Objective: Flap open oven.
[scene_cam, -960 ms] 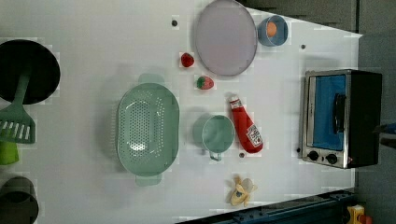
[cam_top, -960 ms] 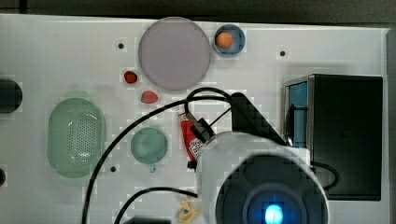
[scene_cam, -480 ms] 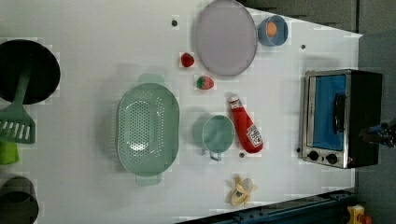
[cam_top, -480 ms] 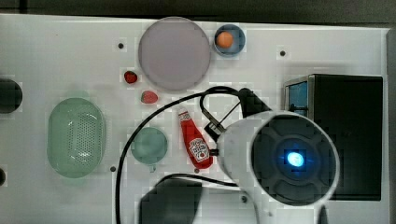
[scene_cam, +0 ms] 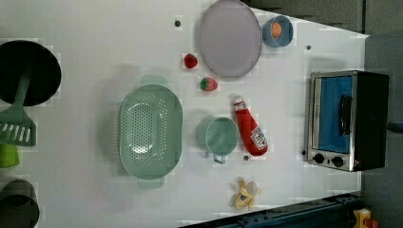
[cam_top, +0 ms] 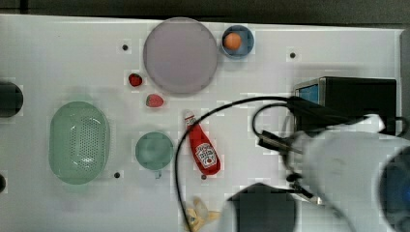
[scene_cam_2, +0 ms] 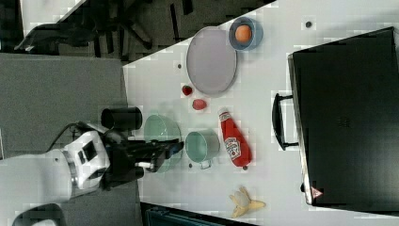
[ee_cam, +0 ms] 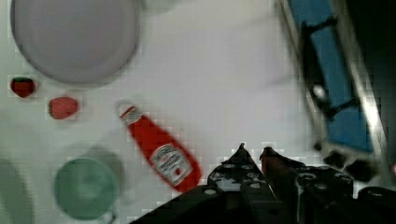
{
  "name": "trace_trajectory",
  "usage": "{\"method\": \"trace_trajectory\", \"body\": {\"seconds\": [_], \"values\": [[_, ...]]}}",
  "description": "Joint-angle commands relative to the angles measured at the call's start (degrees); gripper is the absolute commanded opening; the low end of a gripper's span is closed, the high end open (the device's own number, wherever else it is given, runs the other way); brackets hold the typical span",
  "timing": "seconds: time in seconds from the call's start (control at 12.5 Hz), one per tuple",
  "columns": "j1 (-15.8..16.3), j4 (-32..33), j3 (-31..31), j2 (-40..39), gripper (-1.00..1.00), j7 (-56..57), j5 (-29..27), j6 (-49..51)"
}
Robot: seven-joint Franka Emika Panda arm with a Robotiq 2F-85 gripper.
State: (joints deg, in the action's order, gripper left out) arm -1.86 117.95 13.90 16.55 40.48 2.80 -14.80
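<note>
Oven [scene_cam: 346, 121] against the left view's right edge of the white surface [scene_cam: 95, 47], door shut, blue glass and dark bar handle [scene_cam: 344, 115] facing up at that camera, two small knobs below the glass. Between the oven front and the ketchup bottle [scene_cam: 250, 133] lies a bare strip of surface, the widest free lane near the door. The gripper [ee_cam: 253, 151] hangs above that strip in the wrist view, its two tips drawn close together with a thin gap between them and nothing held, well apart from the handle.

The right view shows the oven from its black top, the handle [scene_cam_2: 282, 121] standing out from the front, and the arm [scene_cam_2: 70, 169] beyond the surface's far end near a black cup [scene_cam_2: 121, 118]. The top view has the arm's white body [cam_top: 353, 179] covering much of the oven [cam_top: 360, 96], with a black cable [cam_top: 212, 125] looping past the bottle.

The left view alone gives the colander [scene_cam: 150, 131], green mug [scene_cam: 221, 137], plate [scene_cam: 230, 38], bowl with an orange [scene_cam: 277, 31], two strawberries [scene_cam: 190, 61] and banana [scene_cam: 247, 194] unobstructed.
</note>
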Motion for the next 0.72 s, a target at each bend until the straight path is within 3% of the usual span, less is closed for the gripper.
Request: {"method": "trace_trajectory", "body": {"seconds": [0.08,0.48,0.72], "values": [[-0.5,-0.4,3.7,-4.7,-0.65,12.5,1.9,-4.3],[-0.6,1.1,9.2,-10.7,-0.65,22.6,2.4,-10.0],[-0.7,4.3,11.1,-14.6,-0.65,27.9,2.4,-19.9]]}}
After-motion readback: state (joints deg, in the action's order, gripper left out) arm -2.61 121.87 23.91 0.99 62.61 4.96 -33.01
